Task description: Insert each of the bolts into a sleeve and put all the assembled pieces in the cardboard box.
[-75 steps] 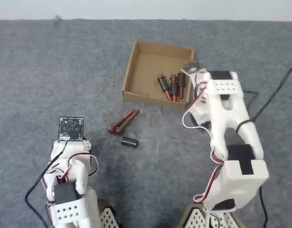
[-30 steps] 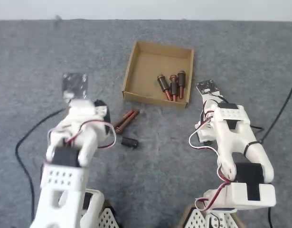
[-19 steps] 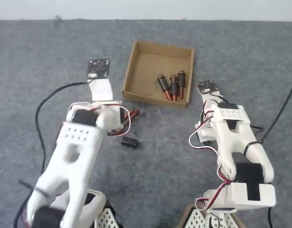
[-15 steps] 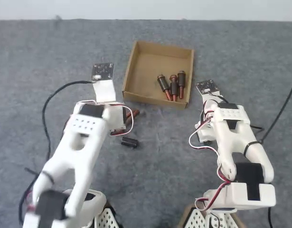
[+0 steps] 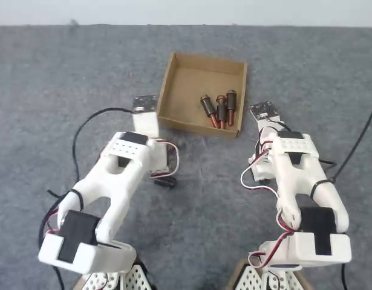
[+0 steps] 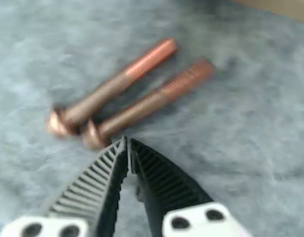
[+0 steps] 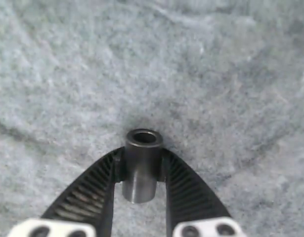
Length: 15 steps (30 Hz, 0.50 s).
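Two copper bolts (image 6: 114, 86) (image 6: 147, 104) lie side by side on the grey carpet. My left gripper (image 6: 127, 143) is shut and empty, its tips just short of the bolt heads. In the high view the left arm (image 5: 122, 172) covers the bolts. A loose black sleeve (image 5: 167, 181) lies beside that arm. My right gripper (image 7: 143, 152) is shut on another black sleeve (image 7: 142, 173), held upright with its bore facing the camera, close over the carpet. The cardboard box (image 5: 164, 90) holds three assembled pieces (image 5: 221, 110).
The right arm (image 5: 294, 175) stands to the right of the box, with its wrist camera board (image 5: 263, 110) near the box's corner. Cables trail at both sides. Grey carpet lies open between the two arms.
The left arm swung out from its base, over to the bolts. The right arm pulled back from the box early on and has kept still since.
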Available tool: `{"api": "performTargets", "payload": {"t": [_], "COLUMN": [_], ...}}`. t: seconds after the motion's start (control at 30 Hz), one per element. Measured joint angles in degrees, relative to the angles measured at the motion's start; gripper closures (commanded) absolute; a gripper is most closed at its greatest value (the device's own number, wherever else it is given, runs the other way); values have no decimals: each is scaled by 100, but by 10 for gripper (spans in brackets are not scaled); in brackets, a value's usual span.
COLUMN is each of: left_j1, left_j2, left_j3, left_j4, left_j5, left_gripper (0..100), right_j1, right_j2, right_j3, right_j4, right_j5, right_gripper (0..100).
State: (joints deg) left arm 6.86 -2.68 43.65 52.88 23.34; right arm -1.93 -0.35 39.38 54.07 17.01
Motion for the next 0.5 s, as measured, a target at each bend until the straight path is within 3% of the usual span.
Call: {"api": "performTargets", "payload": {"t": [0.5], "left_j1": [-571], "left_j2": [-440], "left_j3": [35], "left_j4": [-202], "left_j5": [26], "left_gripper": [988], "right_j1": [0], "right_j2": [0], "right_j3": [0], "right_j4": [0], "right_j5": [0], "right_gripper": [991]}}
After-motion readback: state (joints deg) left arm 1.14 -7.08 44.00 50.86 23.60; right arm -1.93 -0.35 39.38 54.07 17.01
